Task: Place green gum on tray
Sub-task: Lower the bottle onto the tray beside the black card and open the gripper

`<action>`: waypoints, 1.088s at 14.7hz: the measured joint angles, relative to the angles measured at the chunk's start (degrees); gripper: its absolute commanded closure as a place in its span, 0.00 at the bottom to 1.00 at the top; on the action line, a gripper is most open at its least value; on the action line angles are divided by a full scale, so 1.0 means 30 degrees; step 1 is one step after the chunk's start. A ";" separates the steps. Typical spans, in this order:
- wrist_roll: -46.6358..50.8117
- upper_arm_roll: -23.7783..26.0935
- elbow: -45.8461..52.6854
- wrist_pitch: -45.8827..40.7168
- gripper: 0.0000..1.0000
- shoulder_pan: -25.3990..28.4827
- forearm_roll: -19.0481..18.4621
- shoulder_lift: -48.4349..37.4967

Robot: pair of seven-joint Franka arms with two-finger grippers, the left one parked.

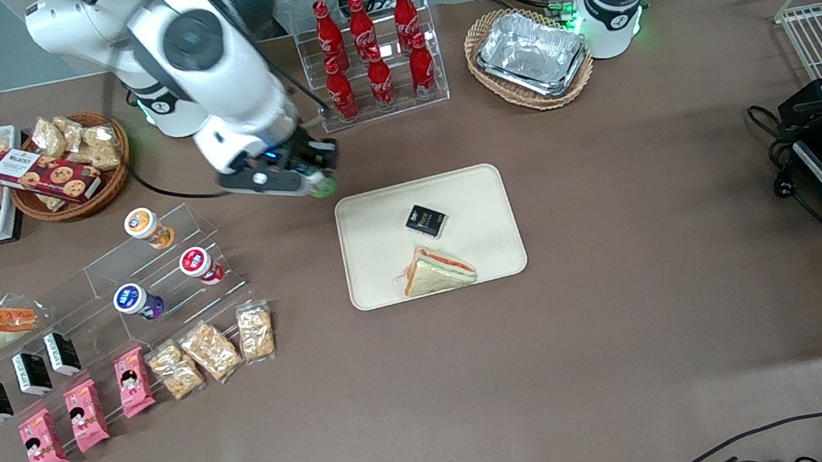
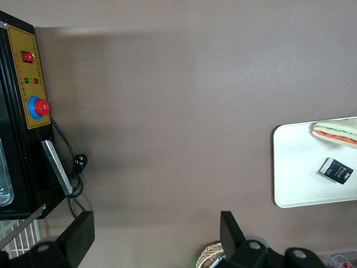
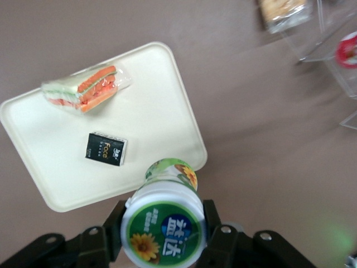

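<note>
My right gripper (image 1: 314, 183) (image 3: 163, 223) hangs above the table just off the tray's corner that is farthest from the front camera, toward the working arm's end. It is shut on the green gum (image 3: 164, 220), a small bottle with a white lid and a green sunflower label; in the front view only a green edge of the green gum (image 1: 324, 188) shows under the hand. The cream tray (image 1: 478, 188) (image 3: 156, 111) lies flat in the middle of the table. It holds a wrapped sandwich (image 1: 436, 270) (image 3: 82, 87) and a small black box (image 1: 425, 220) (image 3: 106, 148).
A clear stepped rack (image 1: 141, 279) with an orange-lidded bottle (image 1: 146, 226), a red-lidded one (image 1: 200, 264) and a purple one (image 1: 136, 300) stands toward the working arm's end. A cola bottle rack (image 1: 372, 49) and a basket of foil trays (image 1: 530, 57) stand farther from the front camera.
</note>
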 measured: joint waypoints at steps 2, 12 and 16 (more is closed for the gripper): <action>0.1319 0.0021 -0.0339 0.1485 1.00 0.1015 -0.1490 0.1678; 0.5150 -0.0148 -0.1507 0.7459 1.00 0.2595 -0.6300 0.7029; 0.5169 -0.0559 -0.2012 0.8499 1.00 0.2570 -0.6312 0.7396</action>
